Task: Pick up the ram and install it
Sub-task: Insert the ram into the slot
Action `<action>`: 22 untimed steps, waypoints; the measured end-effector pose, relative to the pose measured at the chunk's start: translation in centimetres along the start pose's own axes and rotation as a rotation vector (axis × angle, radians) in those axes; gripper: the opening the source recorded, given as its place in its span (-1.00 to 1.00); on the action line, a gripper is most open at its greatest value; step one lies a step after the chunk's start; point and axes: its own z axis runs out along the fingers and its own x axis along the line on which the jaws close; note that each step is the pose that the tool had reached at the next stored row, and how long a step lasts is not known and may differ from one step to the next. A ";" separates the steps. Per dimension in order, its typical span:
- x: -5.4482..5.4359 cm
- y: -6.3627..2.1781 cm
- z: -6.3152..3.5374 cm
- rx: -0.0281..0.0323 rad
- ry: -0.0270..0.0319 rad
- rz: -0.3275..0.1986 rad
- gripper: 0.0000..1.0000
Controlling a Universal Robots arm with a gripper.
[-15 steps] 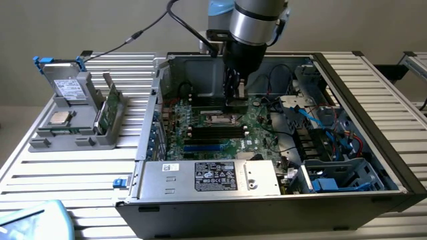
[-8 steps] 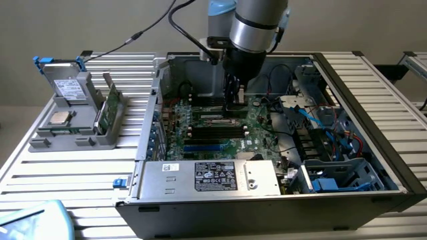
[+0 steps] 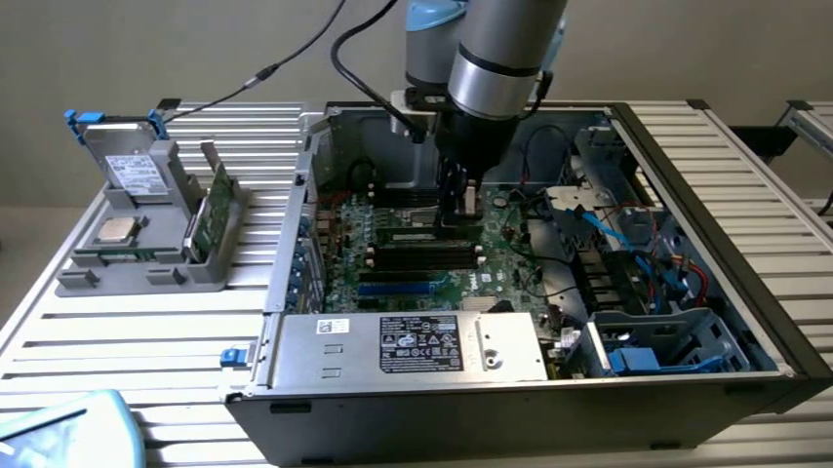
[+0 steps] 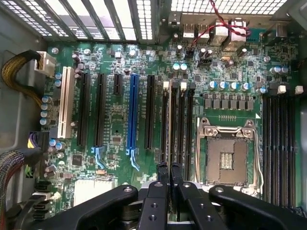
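Your gripper (image 4: 169,173) is down inside the open computer case (image 3: 768,292), its two black fingers pressed together on the ram (image 3: 465,207), a thin dark strip that you see edge-on. The ram hangs upright right over the motherboard (image 4: 115,120), at the nearer bank of memory slots (image 4: 184,124). Whether it is seated in a slot I can't tell. Count with me: four long black slots in that bank with white latches at the ends, and four more memory slots (image 4: 278,143) past the one square, metal-framed processor socket (image 4: 225,158). The expansion slots run one white (image 4: 65,100), one blue (image 4: 133,110) and four black, one of those short. Out on the slatted table, on the exterior view's left, one grey plastic tray (image 3: 92,283) carries one square silver chip (image 3: 117,231) and what looks like two green boards (image 3: 215,200) standing on edge.
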 end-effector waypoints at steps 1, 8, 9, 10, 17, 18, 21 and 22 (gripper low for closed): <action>0.0 -0.04 0.19 0.0000 -0.0008 0.005 -0.74; 0.0 -0.26 1.45 -0.0003 -0.0051 0.032 -0.74; 0.0 -0.29 1.63 -0.0003 -0.0051 0.032 -0.74; 0.0 -0.32 1.81 -0.0004 -0.0048 0.032 -0.74; 0.0 -0.36 2.07 -0.0015 -0.0040 0.032 -0.74; 0.0 -0.37 2.14 -0.0013 -0.0044 0.032 -0.74; 0.0 -0.42 2.41 -0.0015 -0.0039 0.032 -0.74; 0.0 -0.42 2.41 -0.0016 -0.0037 0.032 -0.74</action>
